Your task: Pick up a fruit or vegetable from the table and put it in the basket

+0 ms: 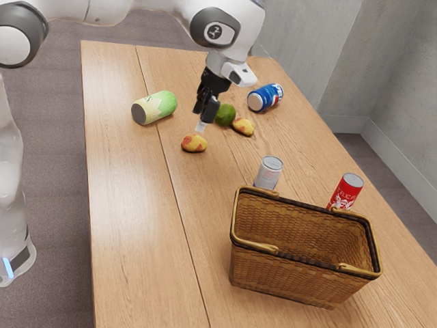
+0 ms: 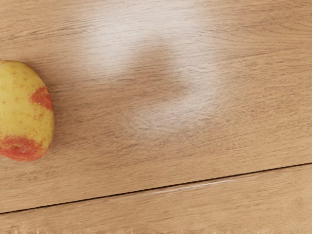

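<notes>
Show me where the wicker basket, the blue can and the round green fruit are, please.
Wicker basket point(image 1: 293, 277), exterior view: outer face of its long wall.
Blue can point(image 1: 268, 98), exterior view: its curved side.
Green fruit point(image 1: 226, 115), exterior view: middle of its visible skin.

Worktop point(image 1: 126, 212): green can point(image 1: 155, 108) & blue can point(image 1: 265, 98) lying twd far edge; red can point(image 1: 346, 191) upright nr wall-side edge; silver can point(image 1: 269, 173) upright, farther in.
</notes>
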### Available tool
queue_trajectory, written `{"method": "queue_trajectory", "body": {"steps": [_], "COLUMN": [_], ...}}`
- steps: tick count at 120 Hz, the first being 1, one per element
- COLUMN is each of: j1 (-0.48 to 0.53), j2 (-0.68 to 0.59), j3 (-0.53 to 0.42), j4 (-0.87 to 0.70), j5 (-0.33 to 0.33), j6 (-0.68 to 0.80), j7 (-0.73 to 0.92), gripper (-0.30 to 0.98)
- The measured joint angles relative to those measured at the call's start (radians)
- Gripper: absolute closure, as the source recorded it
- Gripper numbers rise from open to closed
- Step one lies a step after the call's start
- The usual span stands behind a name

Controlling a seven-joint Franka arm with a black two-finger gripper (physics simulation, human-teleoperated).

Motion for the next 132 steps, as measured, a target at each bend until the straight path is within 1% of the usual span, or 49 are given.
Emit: {"method": "queue_trajectory", "body": {"steps": [14, 27, 50, 62, 79, 103, 132], "j1": [0.010, 0.010, 0.009, 0.011, 0.045, 0.049, 0.030], "j2": [-0.015, -0.005, -0.001, 0.000, 0.062, 0.081, 0.070], "j3": [0.041, 0.050, 0.063, 0.067, 0.073, 0.073, 0.089], "j4": [-0.086, -0.115, -0.215, -0.229, -0.218, -0.213, -0.233], "j5": [0.018, 0.035, 0.033, 0.031, 0.023, 0.012, 0.003], "j6": [0.096, 0.188, 0.315, 0.363, 0.439, 0.499, 0.517], "j7": [0.020, 0.044, 0.076, 0.090, 0.106, 0.123, 0.137], "gripper": [0.00, 0.00, 0.00, 0.00, 0.00, 0.00, 0.00]}}
